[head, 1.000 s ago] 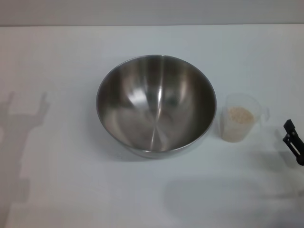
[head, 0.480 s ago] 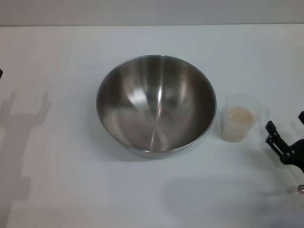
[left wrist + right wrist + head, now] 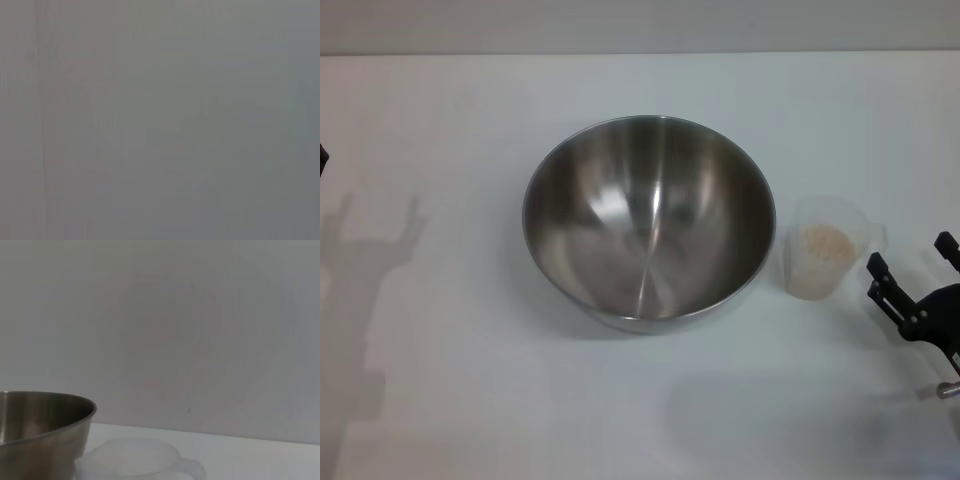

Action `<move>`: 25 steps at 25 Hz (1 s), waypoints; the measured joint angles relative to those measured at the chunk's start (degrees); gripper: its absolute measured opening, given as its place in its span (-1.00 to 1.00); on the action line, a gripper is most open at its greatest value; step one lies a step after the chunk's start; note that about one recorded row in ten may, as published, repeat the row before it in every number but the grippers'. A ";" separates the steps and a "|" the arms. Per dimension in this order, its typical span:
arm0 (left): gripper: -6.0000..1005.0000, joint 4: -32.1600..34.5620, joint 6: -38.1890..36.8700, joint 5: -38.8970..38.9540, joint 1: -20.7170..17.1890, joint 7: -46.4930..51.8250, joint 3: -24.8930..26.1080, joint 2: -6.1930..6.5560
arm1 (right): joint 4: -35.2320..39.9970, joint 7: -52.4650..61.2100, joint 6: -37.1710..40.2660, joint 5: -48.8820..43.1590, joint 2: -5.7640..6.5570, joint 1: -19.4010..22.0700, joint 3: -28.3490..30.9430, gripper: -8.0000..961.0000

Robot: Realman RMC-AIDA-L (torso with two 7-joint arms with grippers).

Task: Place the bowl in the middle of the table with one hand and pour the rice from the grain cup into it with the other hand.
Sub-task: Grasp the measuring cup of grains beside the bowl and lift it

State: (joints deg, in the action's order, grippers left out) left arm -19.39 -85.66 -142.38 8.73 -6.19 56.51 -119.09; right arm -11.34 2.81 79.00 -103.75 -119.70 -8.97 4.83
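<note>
The right claw (image 3: 912, 268) is seen at the right edge of the head view, low over the counter (image 3: 440, 380), with its two black fingers spread wide and nothing held between them. It is placed just right of the grain cup (image 3: 825, 258), near but not touching, and the gap between the fingers is turned toward the cup; this is judged to be a line-up for a grasp by the cup's side or handle.

The clear cup is stood upright on the counter, and a heap of pale rice (image 3: 823, 244) is seen inside it. In the right wrist view the cup's rim and small handle (image 3: 192, 470) are shown close by, with the steel wall of the bowl (image 3: 45, 425) beside them.

The stainless-steel mixing bowl (image 3: 648, 220) is set upright near the middle of the counter, empty, just left of the cup and apart from it. Its placing is judged complete, so the pour is left to be done.

Only a dark sliver of the left claw (image 3: 322, 158) is shown at the far left edge, well apart from the bowl; it is spread open. Nothing but a blank grey field is given by the left wrist view.
</note>
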 joint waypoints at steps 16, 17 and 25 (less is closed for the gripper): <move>0.72 0.34 -0.08 0.10 -0.87 0.04 0.00 0.00 | 0.00 0.49 -2.26 0.31 0.00 -1.92 0.60 0.74; 0.72 0.47 -0.06 0.10 -0.90 0.04 0.00 0.00 | 0.00 0.50 -2.27 0.31 0.00 -2.02 0.66 0.74; 0.72 0.80 -0.03 0.09 -0.91 0.04 0.00 0.00 | 0.00 0.53 -2.15 0.41 0.00 -2.26 1.23 0.75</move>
State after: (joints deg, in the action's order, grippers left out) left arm -18.59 -85.69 -142.29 7.82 -6.15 56.52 -119.09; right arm -11.34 3.34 76.85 -103.34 -119.71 -11.23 6.06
